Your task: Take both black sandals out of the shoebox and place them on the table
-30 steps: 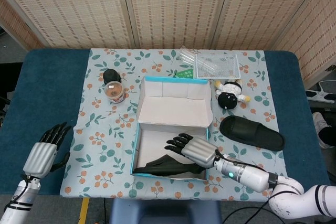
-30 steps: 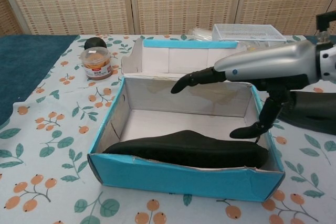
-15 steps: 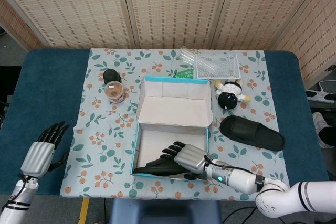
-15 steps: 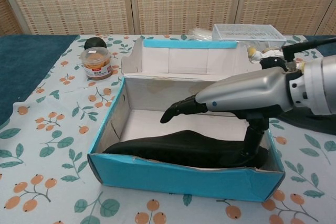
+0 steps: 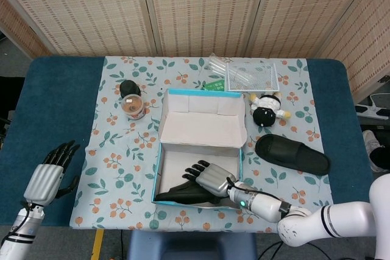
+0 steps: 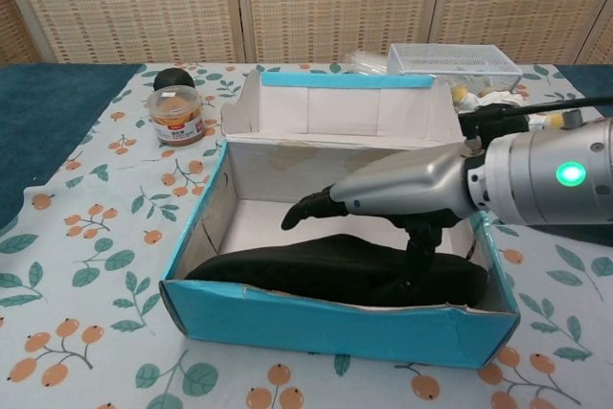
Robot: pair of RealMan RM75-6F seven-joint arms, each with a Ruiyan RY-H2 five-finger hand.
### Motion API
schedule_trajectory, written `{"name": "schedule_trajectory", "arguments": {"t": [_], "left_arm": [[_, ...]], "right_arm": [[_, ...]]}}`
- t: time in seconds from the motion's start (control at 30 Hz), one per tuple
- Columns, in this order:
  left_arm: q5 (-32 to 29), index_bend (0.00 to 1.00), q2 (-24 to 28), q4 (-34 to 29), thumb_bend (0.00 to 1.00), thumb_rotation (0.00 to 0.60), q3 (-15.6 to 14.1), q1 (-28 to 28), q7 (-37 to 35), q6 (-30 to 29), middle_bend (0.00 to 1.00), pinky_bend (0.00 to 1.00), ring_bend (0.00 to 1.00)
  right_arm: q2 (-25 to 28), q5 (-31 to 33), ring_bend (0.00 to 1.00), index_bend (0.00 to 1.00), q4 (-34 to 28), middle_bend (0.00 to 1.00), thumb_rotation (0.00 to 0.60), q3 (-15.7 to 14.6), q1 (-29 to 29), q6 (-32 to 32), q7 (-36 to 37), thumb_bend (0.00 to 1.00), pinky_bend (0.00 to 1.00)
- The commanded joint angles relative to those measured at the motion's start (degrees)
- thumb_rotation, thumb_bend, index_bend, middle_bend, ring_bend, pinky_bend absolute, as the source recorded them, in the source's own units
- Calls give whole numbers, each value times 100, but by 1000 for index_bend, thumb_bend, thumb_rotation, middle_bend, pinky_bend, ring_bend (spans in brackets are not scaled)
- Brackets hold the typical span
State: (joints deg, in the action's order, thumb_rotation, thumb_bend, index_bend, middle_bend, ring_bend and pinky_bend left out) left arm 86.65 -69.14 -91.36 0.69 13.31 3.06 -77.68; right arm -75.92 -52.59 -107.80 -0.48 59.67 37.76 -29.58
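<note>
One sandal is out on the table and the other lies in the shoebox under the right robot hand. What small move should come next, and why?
Probably close the right robot hand on the sandal in the shoebox. Its thumb already reaches down to the sandal while its fingers hang spread above, apparently not gripping. The other sandal lies on the table, so this one remains.

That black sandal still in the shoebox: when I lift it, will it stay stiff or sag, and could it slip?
The sandal looks thick and moulded, so it probably stays stiff if gripped at one end. It seems light for its length. Its smooth upper may slide under the right hand; grip mid-length, clear of the shoebox wall.
</note>
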Motion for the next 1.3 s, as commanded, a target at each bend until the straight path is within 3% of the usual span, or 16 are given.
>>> {"name": "schedule_trajectory", "arguments": {"t": [0.03,0.1,0.2,0.4,0.63,0.93,1.1,1.3], "left_arm": [[-6,0,6,1,455,600,2,1,-9,12,0,137,0],[-16,0,9,3,455,600,4,1,-14,22,0,136,0],[-13,0,15,1,455,600,8,-4,-20,14,0,136,0],[-7,0,23,-9,455,600,4,-16,-17,4,0,136,0],[35,0,17,-31,454,600,-19,-11,-14,25,0,136,0],[40,0,15,-44,454,600,-25,-18,4,30,0,136,0],[186,0,27,-122,455,600,-87,-15,-107,14,0,136,0],[591,0,36,-218,454,600,-244,-7,-164,-75,0,136,0]], "right_arm": [[-263,514,281,419,152,458,600,-87,137,229,-175,243,491],[-319,690,429,578,157,589,600,-144,211,308,-280,243,629],[-383,779,587,778,120,755,600,-193,242,549,-411,242,758],[-562,107,703,962,143,900,600,-150,-115,1246,-222,244,836],[-681,-1207,737,1000,474,945,600,28,-633,1630,912,276,857],[-438,-2274,737,1000,683,946,600,139,-834,1563,2103,278,857],[-443,-2907,735,1000,966,946,600,57,-936,1789,1902,278,857],[-546,-3169,735,1000,1094,946,600,156,-1158,2170,2077,278,857]]}}
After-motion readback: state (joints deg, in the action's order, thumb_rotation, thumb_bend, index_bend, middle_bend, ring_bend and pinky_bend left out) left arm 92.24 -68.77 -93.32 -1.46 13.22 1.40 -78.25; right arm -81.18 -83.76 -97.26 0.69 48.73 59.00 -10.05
